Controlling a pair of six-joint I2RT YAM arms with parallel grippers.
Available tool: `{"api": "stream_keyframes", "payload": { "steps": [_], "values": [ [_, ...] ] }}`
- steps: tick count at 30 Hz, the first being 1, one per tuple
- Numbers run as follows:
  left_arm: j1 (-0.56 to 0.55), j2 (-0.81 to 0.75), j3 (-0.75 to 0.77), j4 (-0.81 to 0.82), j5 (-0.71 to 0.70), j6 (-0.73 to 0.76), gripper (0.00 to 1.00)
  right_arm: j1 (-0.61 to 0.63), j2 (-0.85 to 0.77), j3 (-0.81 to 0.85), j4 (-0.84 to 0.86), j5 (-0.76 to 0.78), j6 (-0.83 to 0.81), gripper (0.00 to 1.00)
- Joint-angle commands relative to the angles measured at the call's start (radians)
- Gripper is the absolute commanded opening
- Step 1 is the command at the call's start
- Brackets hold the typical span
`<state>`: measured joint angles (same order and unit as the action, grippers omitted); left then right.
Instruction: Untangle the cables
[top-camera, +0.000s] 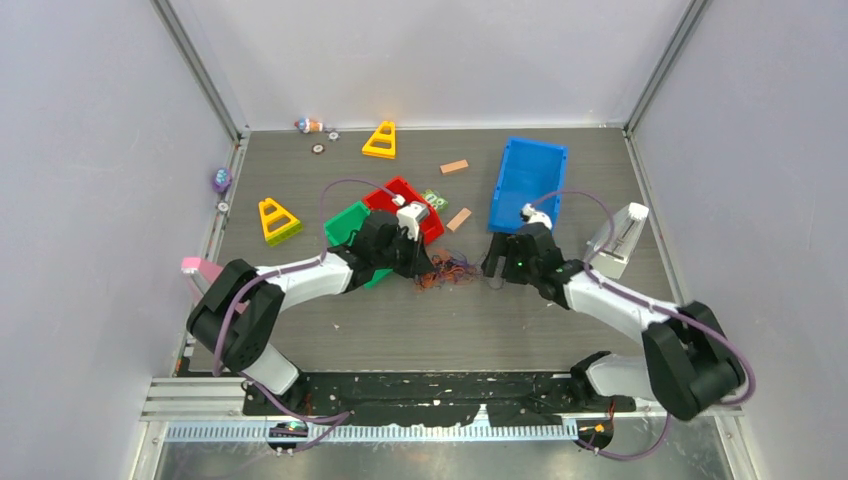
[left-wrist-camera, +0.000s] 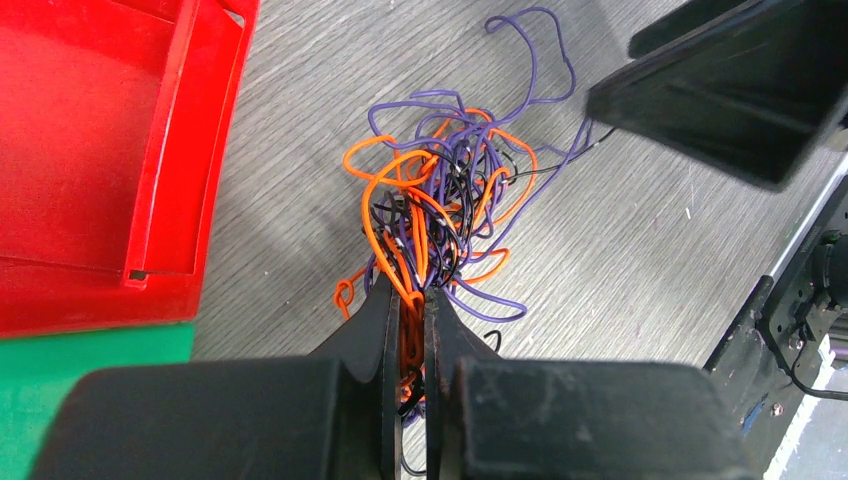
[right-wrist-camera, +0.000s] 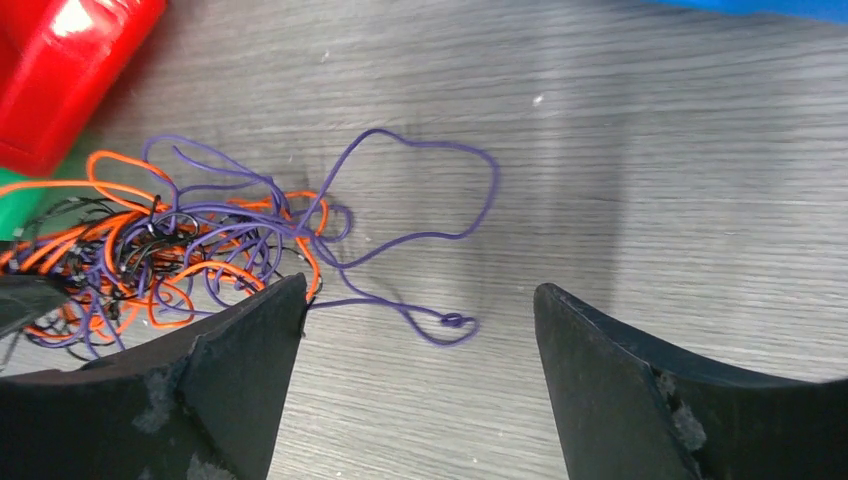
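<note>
The grey table (right-wrist-camera: 640, 130) has a matt, finely grained wood-look surface. The thin orange, purple and black cables (left-wrist-camera: 430, 200) look smooth and plastic-coated, slightly shiny. Beside the cables, the red plastic bin (left-wrist-camera: 90, 150) is smooth and glossy. The black left gripper (left-wrist-camera: 412, 295) looks matt plastic; the black right gripper (right-wrist-camera: 420, 290) shows pale, scuffed patches.

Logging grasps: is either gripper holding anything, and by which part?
The left gripper pinches the cables at the tangle's near edge, on orange strands. The right gripper is open, holding nothing.
</note>
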<state>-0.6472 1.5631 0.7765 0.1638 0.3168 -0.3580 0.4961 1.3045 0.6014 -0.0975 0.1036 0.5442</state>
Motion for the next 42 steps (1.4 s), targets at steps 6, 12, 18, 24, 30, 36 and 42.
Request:
{"api": "stream_keyframes", "payload": {
  "steps": [6, 12, 18, 24, 30, 36, 42],
  "values": [
    [-0.003, 0.009, 0.044, 0.001, 0.005, 0.015, 0.00, -0.208, -0.272, -0.113, 0.032, -0.145, 0.019, 0.88],
    [-0.004, 0.011, 0.047, -0.004, 0.002, 0.019, 0.00, -0.252, -0.225, -0.139, 0.051, -0.203, 0.028, 0.74],
    [-0.004, 0.014, 0.049, -0.004, 0.004, 0.020, 0.00, -0.243, -0.096, -0.132, 0.173, -0.358, 0.055, 0.79],
    [-0.004, 0.011, 0.049, -0.007, 0.001, 0.022, 0.00, -0.183, -0.007, -0.090, 0.155, -0.341, 0.022, 0.79],
    [-0.004, 0.011, 0.050, -0.009, 0.001, 0.022, 0.00, -0.154, 0.014, -0.062, 0.113, -0.257, -0.011, 0.66],
    [-0.004, 0.011, 0.052, -0.010, 0.002, 0.025, 0.00, -0.057, 0.051, 0.040, -0.002, -0.122, -0.161, 0.69],
    [-0.004, 0.014, 0.056, -0.016, 0.006, 0.030, 0.00, 0.029, 0.109, 0.166, -0.089, 0.041, -0.362, 0.73]
  ]
}}
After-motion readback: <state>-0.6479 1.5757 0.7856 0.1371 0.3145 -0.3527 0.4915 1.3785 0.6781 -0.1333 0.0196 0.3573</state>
